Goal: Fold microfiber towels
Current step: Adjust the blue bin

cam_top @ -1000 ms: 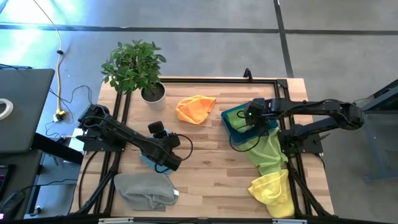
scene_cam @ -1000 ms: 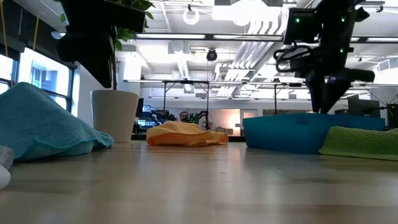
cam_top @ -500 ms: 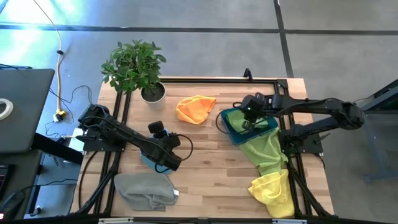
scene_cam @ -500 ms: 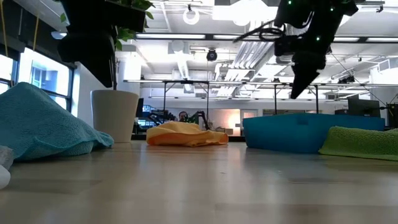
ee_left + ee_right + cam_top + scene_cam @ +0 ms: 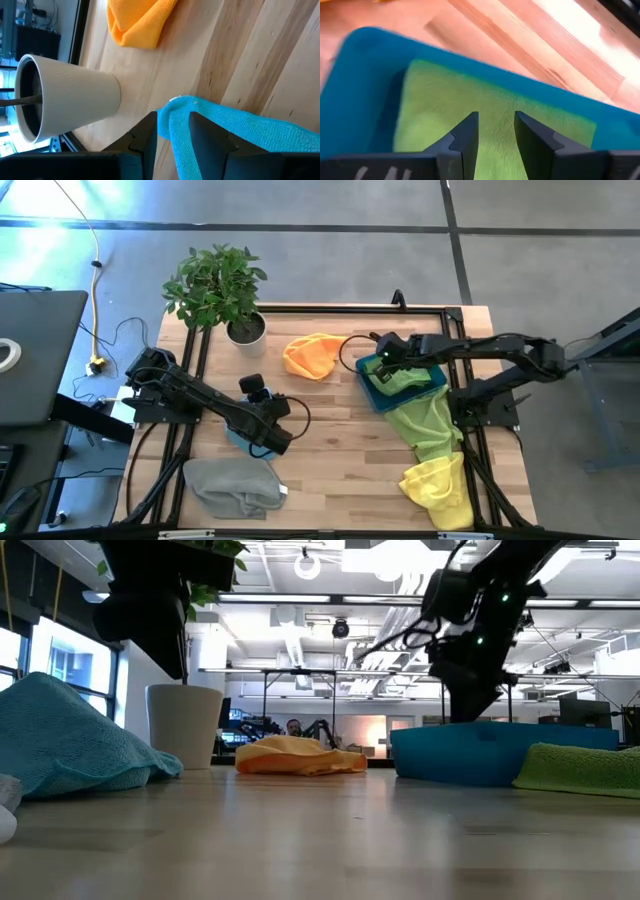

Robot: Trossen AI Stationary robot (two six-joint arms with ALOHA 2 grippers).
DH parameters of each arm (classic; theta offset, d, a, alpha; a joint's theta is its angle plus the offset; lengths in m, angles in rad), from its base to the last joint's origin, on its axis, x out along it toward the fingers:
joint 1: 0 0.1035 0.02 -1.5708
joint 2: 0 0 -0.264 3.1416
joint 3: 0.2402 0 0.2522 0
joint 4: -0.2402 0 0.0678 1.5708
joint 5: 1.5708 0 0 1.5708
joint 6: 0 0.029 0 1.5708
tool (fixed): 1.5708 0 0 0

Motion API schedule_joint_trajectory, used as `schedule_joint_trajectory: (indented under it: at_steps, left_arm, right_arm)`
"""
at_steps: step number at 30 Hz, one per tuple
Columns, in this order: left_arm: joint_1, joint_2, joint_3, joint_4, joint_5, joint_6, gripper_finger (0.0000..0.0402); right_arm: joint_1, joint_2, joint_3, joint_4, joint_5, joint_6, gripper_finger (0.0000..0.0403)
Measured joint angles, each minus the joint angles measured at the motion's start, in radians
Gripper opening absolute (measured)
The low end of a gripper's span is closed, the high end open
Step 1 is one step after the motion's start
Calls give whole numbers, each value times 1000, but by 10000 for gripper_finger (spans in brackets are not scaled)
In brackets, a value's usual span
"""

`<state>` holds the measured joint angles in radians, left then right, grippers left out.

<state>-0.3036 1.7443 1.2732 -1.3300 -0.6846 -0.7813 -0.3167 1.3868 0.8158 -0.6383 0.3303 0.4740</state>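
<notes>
We take the blue bin (image 5: 400, 380) as landmark. Right gripper (image 5: 385, 362) hovers over the bin's plant-side corner, jaws apart, nothing between them; its wrist view looks down on the green towel (image 5: 485, 130) lying inside the bin. Another green towel lies outside the bin, toward the yellow towel (image 5: 437, 485). Orange towel (image 5: 315, 355) sits just beside the bin on the plant side. Left gripper (image 5: 172, 127) is well away from the bin, jaws part open and empty above the light blue towel (image 5: 240, 137); grey towel (image 5: 232, 485) lies farther still.

Risks as we judge them:
- fingers coming down on the bin wall, not the cloth
- a grab dragging or tipping the light bin
- cloth snagging on the rim
- left arm lifting early and bunching its towel
</notes>
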Motion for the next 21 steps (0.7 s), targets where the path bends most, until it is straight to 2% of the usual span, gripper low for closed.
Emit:
schedule_joint_trajectory:
  at_steps: [8,14,21]
  left_arm:
    - [0,0,0,0,-4,27,103]
    - [0,0,0,0,-8,27,103]
    - [0,0,0,-1,-9,33,103]
  right_arm:
    - [-111,109,0,108,17,-30,119]
    - [-222,121,0,204,126,-80,119]
    - [-362,121,0,264,133,-106,119]
